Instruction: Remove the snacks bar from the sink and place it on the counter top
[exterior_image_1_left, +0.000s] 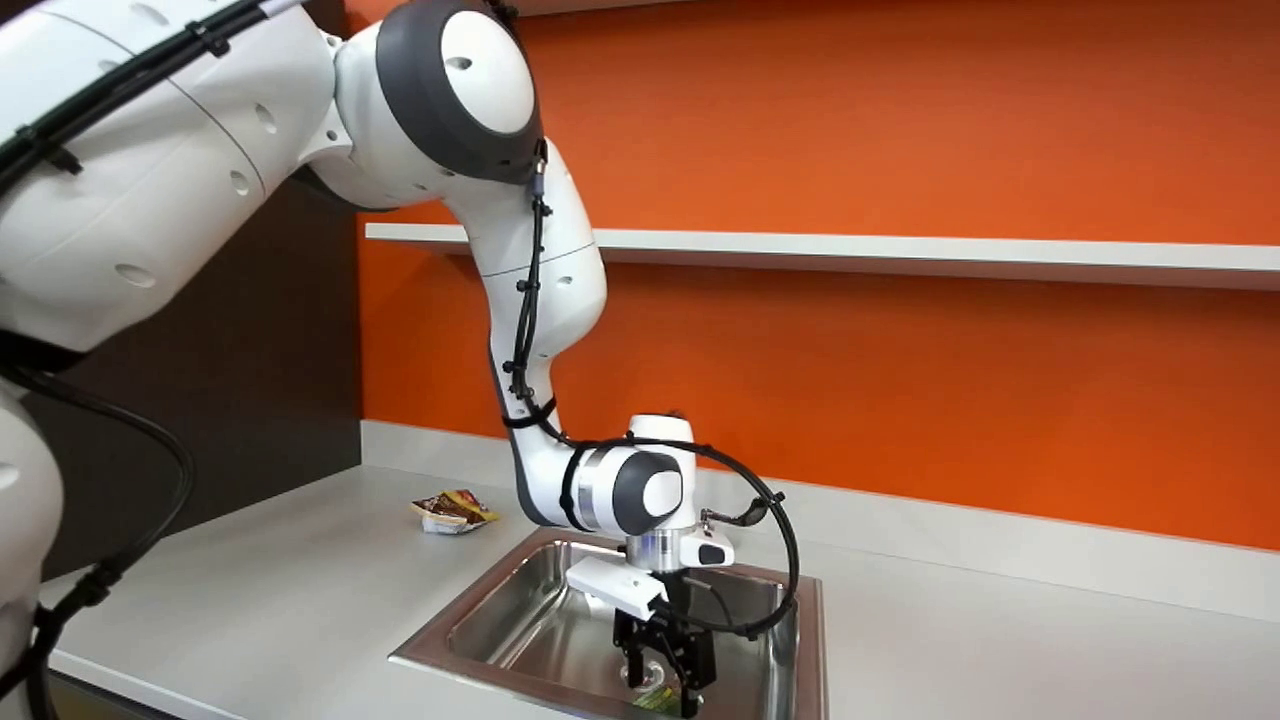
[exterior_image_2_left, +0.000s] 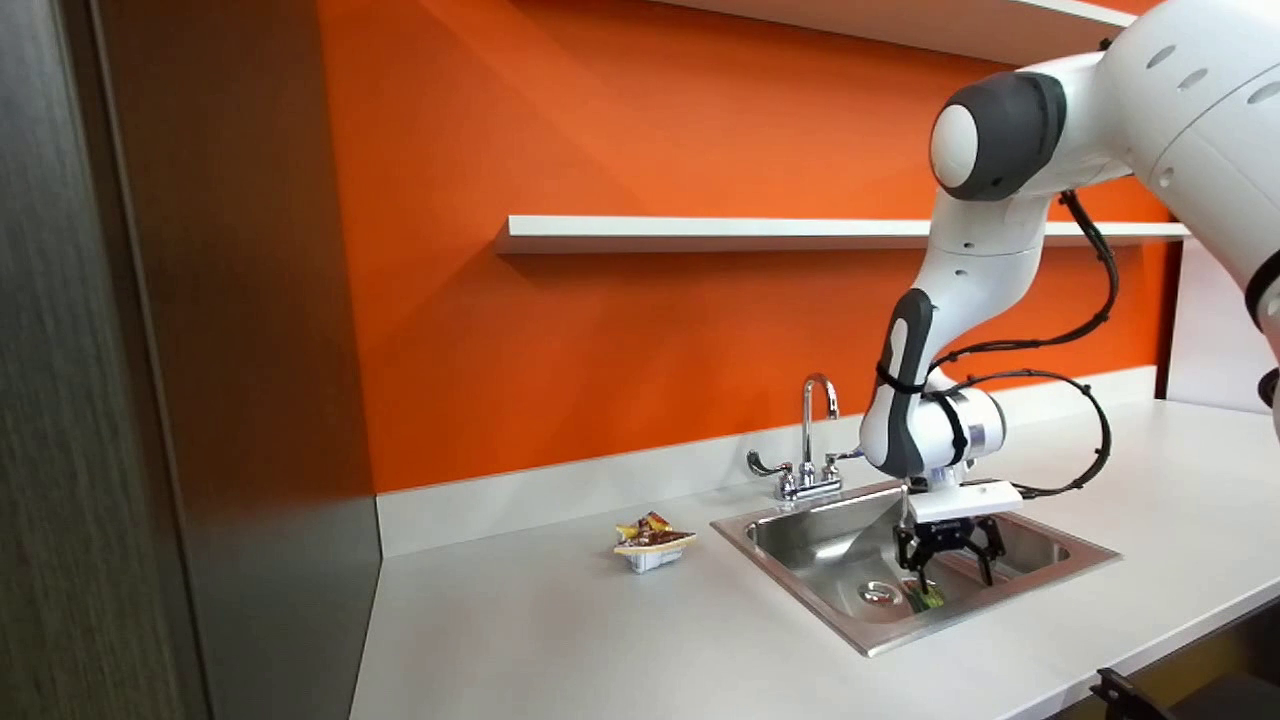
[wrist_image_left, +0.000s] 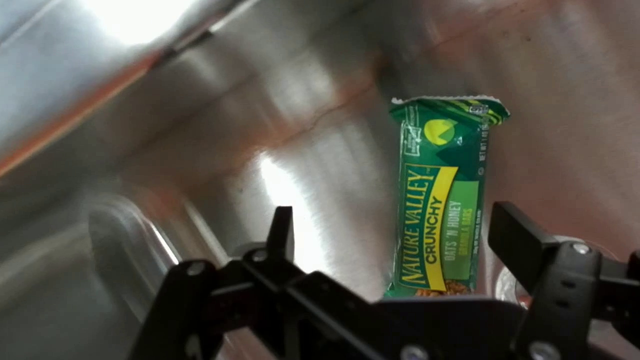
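The snack bar, a green granola bar wrapper (wrist_image_left: 440, 200) with a yellow band, lies flat on the sink floor in the wrist view. Its lower end is hidden behind the gripper. It also shows small in both exterior views (exterior_image_1_left: 655, 701) (exterior_image_2_left: 928, 597). My gripper (wrist_image_left: 394, 222) is open, pointing down inside the sink (exterior_image_2_left: 790, 577). Its fingers are on either side of the bar, nearer on the right, with gaps on both sides. The gripper shows in both exterior views (exterior_image_1_left: 662, 695) (exterior_image_2_left: 955, 585). The grey counter top (exterior_image_1_left: 300, 600) surrounds the sink.
A white tray with snack packets (exterior_image_1_left: 453, 513) stands on the counter beside the sink. A faucet (exterior_image_2_left: 807, 480) stands behind the sink. A white shelf (exterior_image_2_left: 720, 235) runs along the orange wall. The drain (exterior_image_2_left: 880, 593) is near the bar. A dark panel (exterior_image_1_left: 220, 400) borders the counter.
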